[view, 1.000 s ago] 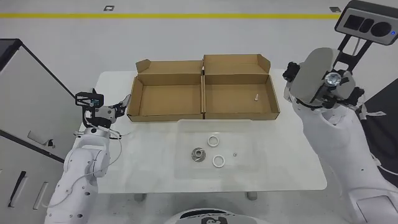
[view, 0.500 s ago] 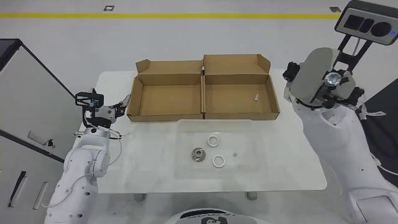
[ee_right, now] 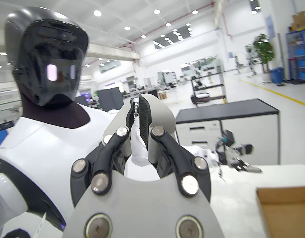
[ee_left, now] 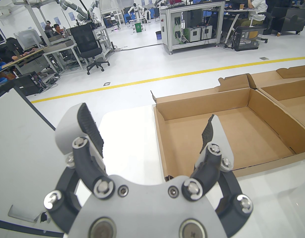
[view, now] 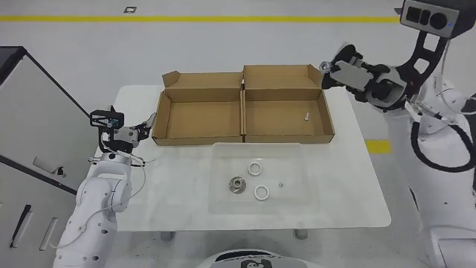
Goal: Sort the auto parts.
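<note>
Right tool [view: 327,67] swung toward right box [view: 271,123], clamped on metal part [ee_right: 135,105] | left tool [ee_left: 147,125] apart, beside left box [view: 201,119]

The left arm [view: 104,193] sits low at the robot's left side with its forearm extended forward. The left gripper [ee_left: 147,117] points forward, jaws wide apart, both ribbed pads exposed and nothing between them. The right arm [view: 439,119] is raised, elbow bent, forearm directed inward. The right gripper [ee_right: 137,100] has its fingertips closed on a small bolt [ee_right: 135,105].
</note>
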